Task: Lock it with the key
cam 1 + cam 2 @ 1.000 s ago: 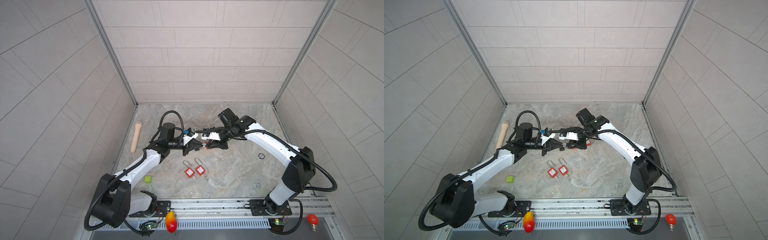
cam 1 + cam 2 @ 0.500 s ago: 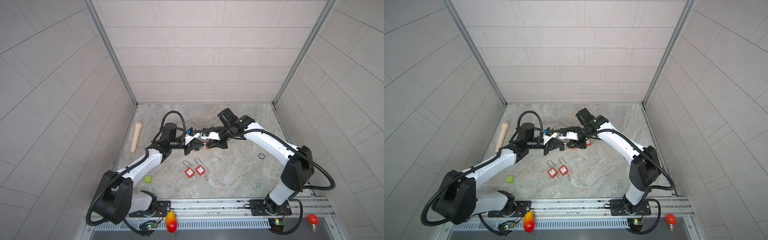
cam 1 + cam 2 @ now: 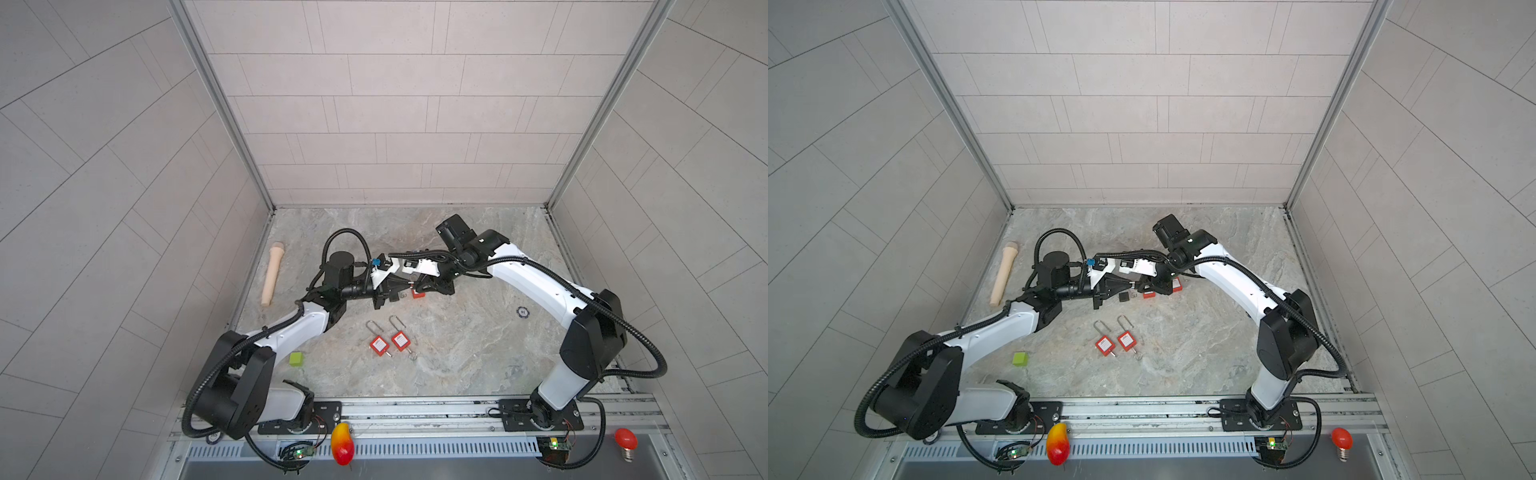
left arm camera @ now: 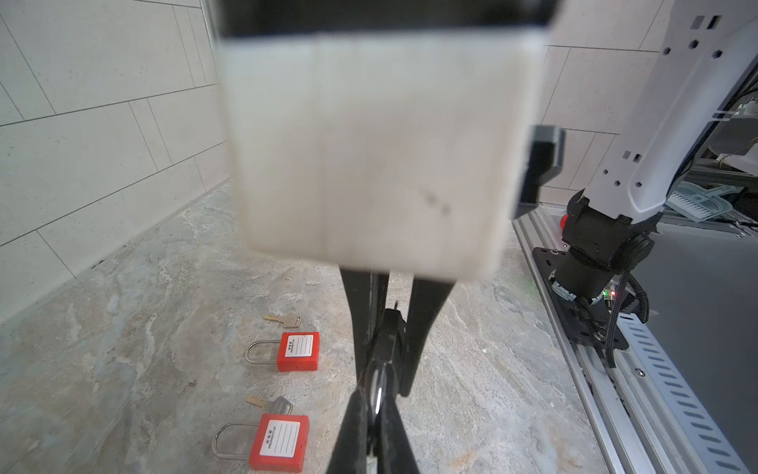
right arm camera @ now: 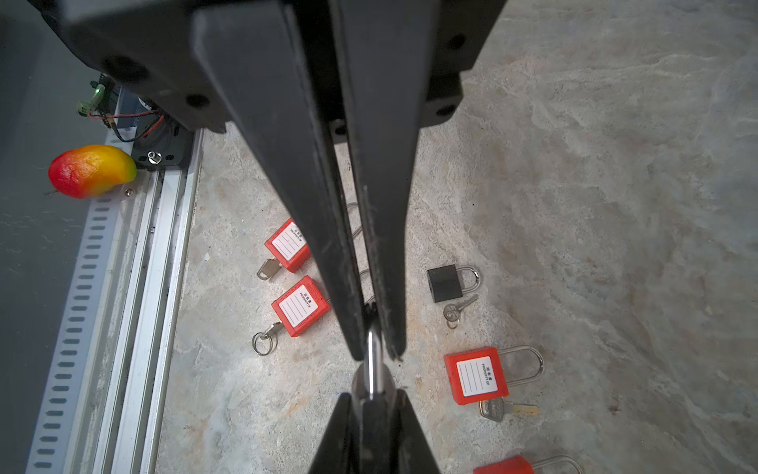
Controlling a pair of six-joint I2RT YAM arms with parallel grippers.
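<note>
Both grippers meet tip to tip above the marble floor near the middle. My left gripper point(image 4: 377, 394) point(image 3: 405, 284) is shut on a silver key point(image 4: 379, 385) point(image 5: 371, 357), seen edge-on. My right gripper point(image 5: 374, 398) point(image 3: 417, 284) faces it, shut on a small dark padlock point(image 4: 389, 332) point(image 5: 376, 427). The key's tip reaches the padlock's underside. How deep it sits is hidden by the fingers. In both top views the joined tips point(image 3: 1134, 285) hang just above loose locks.
Two red padlocks point(image 3: 379, 345) point(image 3: 402, 341) with keys lie in front. A black padlock point(image 5: 445, 283) and more red ones point(image 5: 476, 375) lie under the grippers. A wooden stick point(image 3: 272, 276), green cube point(image 3: 296, 358) and dark disc point(image 3: 523, 311) lie around.
The left arm's elbow has shifted slightly. Both grippers stay joined at the same spot with their holds unchanged.
</note>
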